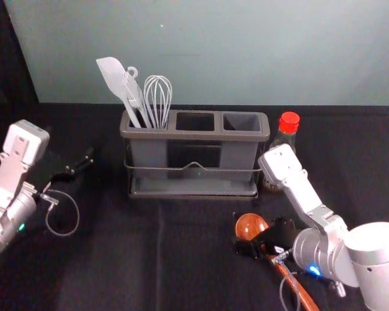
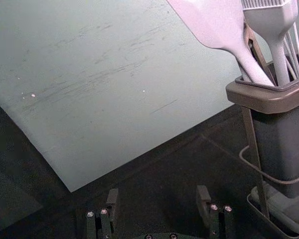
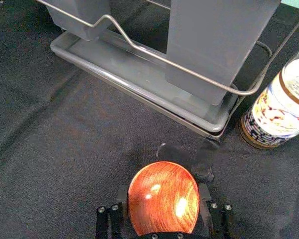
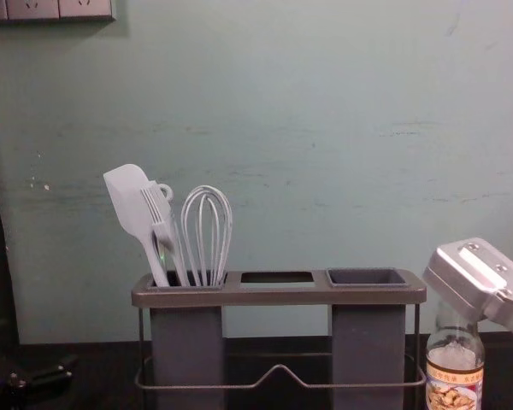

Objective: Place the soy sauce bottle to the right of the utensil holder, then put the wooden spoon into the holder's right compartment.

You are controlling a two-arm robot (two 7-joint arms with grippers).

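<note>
My right gripper [image 1: 267, 241] is low over the wooden spoon [image 1: 250, 226], which lies in front of the utensil holder [image 1: 194, 135] with its handle toward the front right. In the right wrist view, the spoon's round bowl [image 3: 163, 199] sits between the spread fingers of the right gripper [image 3: 163, 203]. Upright beside the holder's right end is the red-capped soy sauce bottle [image 1: 288, 123], partly behind my right arm. The holder's right compartment [image 4: 368, 278] holds nothing visible. Left of the holder, my left gripper [image 1: 80, 167] is idle; its own wrist view has the left gripper [image 2: 158, 206] open and empty.
A white spatula [image 1: 114, 78], a brush and a whisk [image 1: 158, 97] stand in the holder's left compartment. Behind the dark-covered table [image 1: 117, 259] rises a pale green wall [image 1: 214, 52]. A socket panel [image 4: 47, 8] is mounted on it.
</note>
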